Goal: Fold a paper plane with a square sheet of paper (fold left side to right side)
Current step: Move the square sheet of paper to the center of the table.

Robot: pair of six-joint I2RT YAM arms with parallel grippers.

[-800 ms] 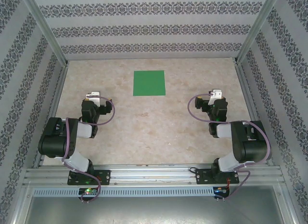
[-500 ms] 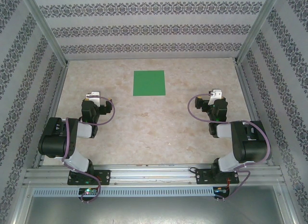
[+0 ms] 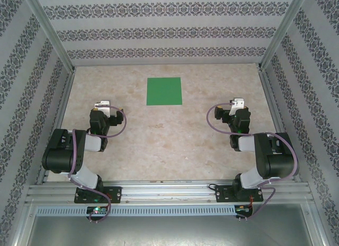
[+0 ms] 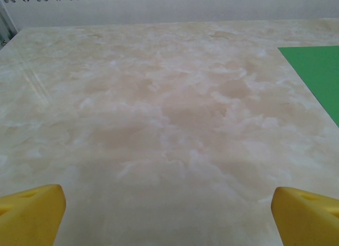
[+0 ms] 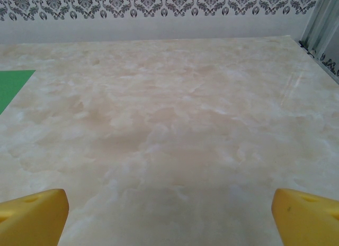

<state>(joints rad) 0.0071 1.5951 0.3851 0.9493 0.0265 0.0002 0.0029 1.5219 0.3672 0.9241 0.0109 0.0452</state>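
The square sheet of paper (image 3: 164,91), bright green and flat, lies unfolded on the marbled table at the far middle. Its left edge shows at the right of the left wrist view (image 4: 318,71), its corner at the left of the right wrist view (image 5: 11,84). My left gripper (image 3: 101,105) rests to the near left of the sheet, apart from it. In its wrist view the left gripper (image 4: 168,214) stands open, yellow fingertips (image 4: 32,214) wide with bare table between. My right gripper (image 3: 238,103) sits near right of the sheet, and the right gripper (image 5: 169,217) is open and holds nothing.
Patterned walls with metal frame posts (image 3: 50,39) enclose the table on three sides. A metal rail (image 3: 169,192) carrying both arm bases runs along the near edge. Bare marbled tabletop (image 3: 169,135) lies between the two arms.
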